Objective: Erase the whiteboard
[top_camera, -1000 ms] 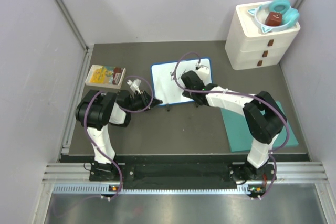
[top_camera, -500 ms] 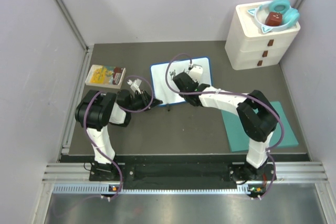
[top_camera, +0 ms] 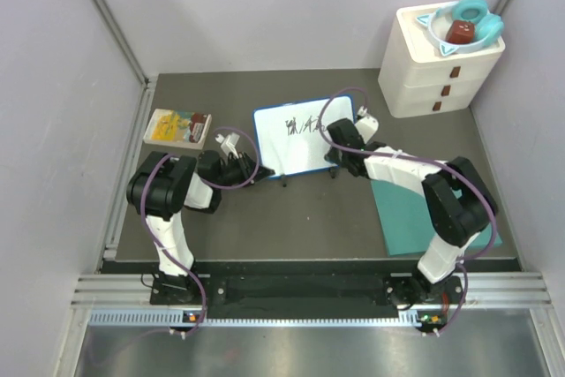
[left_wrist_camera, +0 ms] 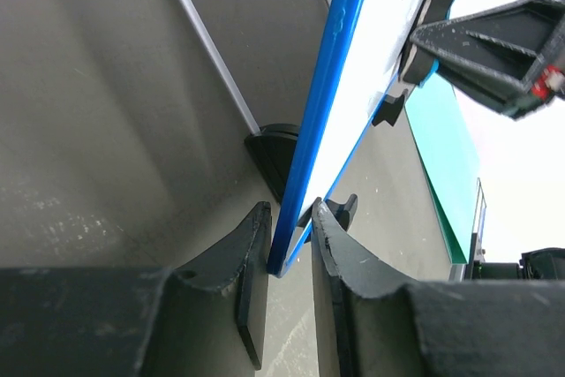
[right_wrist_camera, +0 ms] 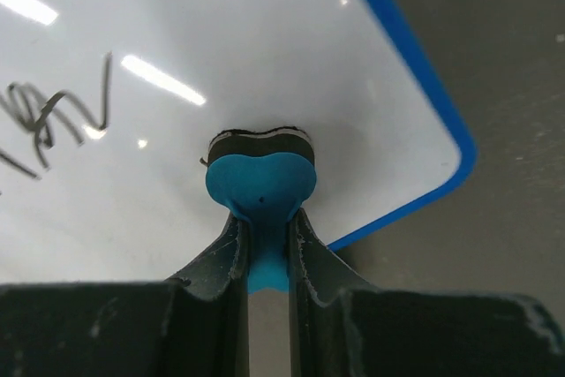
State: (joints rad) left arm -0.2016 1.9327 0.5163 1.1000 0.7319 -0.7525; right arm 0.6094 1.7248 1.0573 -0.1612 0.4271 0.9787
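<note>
The whiteboard (top_camera: 305, 146), white with a blue rim, stands tilted on black feet at the table's middle. Black marker scribbles (top_camera: 300, 124) run along its upper part. My left gripper (top_camera: 250, 170) is shut on the board's lower left edge; in the left wrist view its jaws (left_wrist_camera: 290, 218) pinch the blue rim (left_wrist_camera: 331, 86). My right gripper (top_camera: 340, 140) is shut on a blue eraser (right_wrist_camera: 261, 184) whose black felt presses on the board's right part near a corner. Scribbles (right_wrist_camera: 53, 116) lie left of it. The eraser (left_wrist_camera: 424, 19) also shows in the left wrist view.
A white drawer unit (top_camera: 441, 64) with teal headphones (top_camera: 468, 19) on top stands at the back right. A teal mat (top_camera: 415, 214) lies under the right arm. A colourful box (top_camera: 178, 128) lies at the left. Grey walls close in both sides.
My right gripper with the eraser has swept from the board's middle to its right side, uncovering the scribbles. The left gripper has held still on the board's edge.
</note>
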